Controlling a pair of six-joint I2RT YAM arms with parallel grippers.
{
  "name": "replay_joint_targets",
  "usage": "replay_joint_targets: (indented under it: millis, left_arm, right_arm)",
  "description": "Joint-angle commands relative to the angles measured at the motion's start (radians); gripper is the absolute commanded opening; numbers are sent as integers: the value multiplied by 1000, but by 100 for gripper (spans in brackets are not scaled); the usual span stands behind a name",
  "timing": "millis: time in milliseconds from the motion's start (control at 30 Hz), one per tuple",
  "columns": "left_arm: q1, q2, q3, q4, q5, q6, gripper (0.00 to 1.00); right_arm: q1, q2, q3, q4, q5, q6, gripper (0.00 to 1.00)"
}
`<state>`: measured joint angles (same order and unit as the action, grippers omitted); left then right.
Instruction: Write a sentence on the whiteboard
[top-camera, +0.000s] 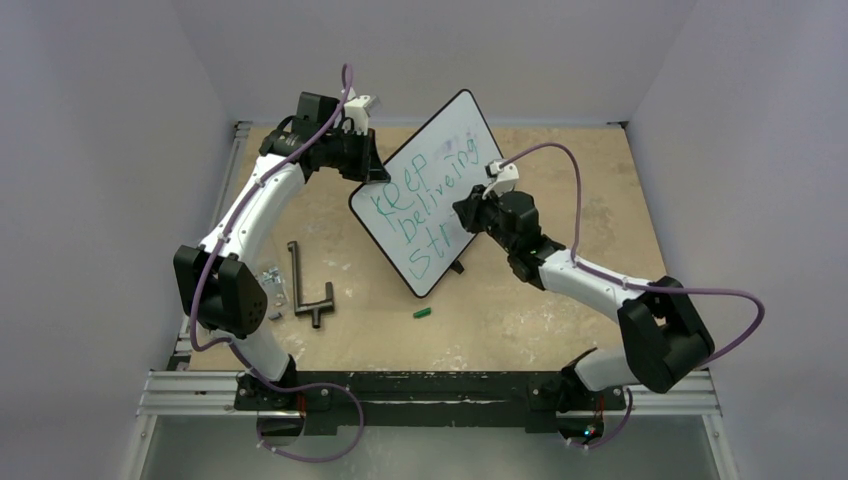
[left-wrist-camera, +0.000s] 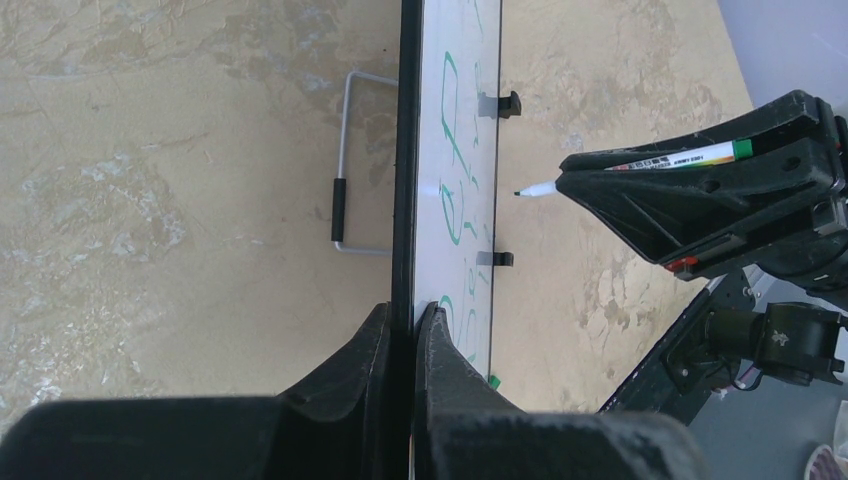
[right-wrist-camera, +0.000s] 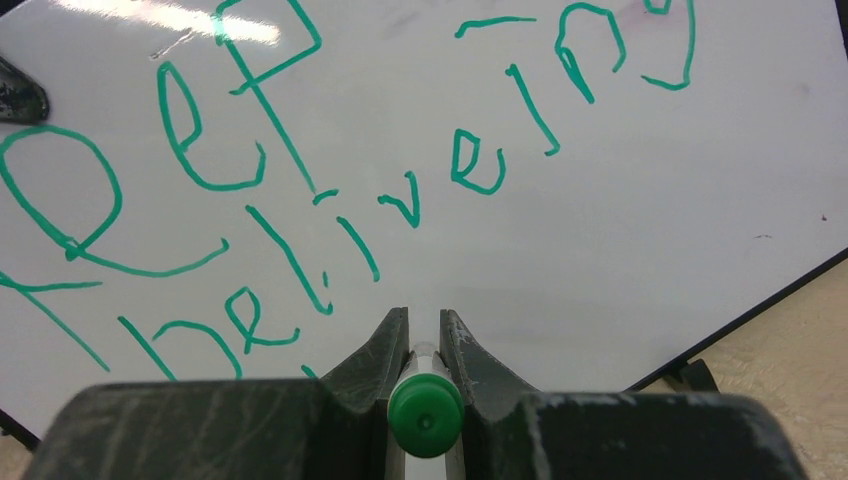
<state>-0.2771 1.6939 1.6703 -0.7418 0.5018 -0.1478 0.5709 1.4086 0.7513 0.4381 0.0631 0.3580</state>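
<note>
The whiteboard (top-camera: 445, 150) stands tilted at the table's middle, and my left gripper (top-camera: 372, 168) is shut on its upper left edge. In the left wrist view the black frame sits pinched between the left gripper (left-wrist-camera: 410, 315) jaws, with the whiteboard (left-wrist-camera: 465, 100) seen edge-on. The sentence (top-camera: 425, 205) is green lettering in three lines, the lowest one short. My right gripper (top-camera: 470, 212) is shut on a green-ended marker (left-wrist-camera: 680, 157). The marker's tip hangs a small gap off the board face. In the right wrist view the marker (right-wrist-camera: 425, 405) points at the whiteboard (right-wrist-camera: 620, 220) below the sentence (right-wrist-camera: 400, 205), between the right gripper (right-wrist-camera: 423, 325) jaws.
A green marker cap (top-camera: 422, 313) lies on the table in front of the board. A black T-shaped tool (top-camera: 305, 290) and small metal bits (top-camera: 272, 280) lie to the left. The board's wire stand (left-wrist-camera: 350, 165) sticks out behind it. An aluminium rail (top-camera: 430, 385) runs along the near edge.
</note>
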Motion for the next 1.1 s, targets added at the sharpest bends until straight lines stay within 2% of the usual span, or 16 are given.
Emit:
replay_joint_targets:
  millis: [0, 567, 1067]
  left_arm:
    - [24, -11, -12, -40, -284, 90, 0]
    - [23, -13, -11, -41, -286, 93, 0]
    - [23, -17, -12, -44, -289, 94, 0]
  right_arm:
    - [-29, -12, 11, 35, 17, -4, 0]
    - [-56, 102, 41, 83, -53, 22, 0]
    - [-56, 85, -14, 110, -127, 16, 0]
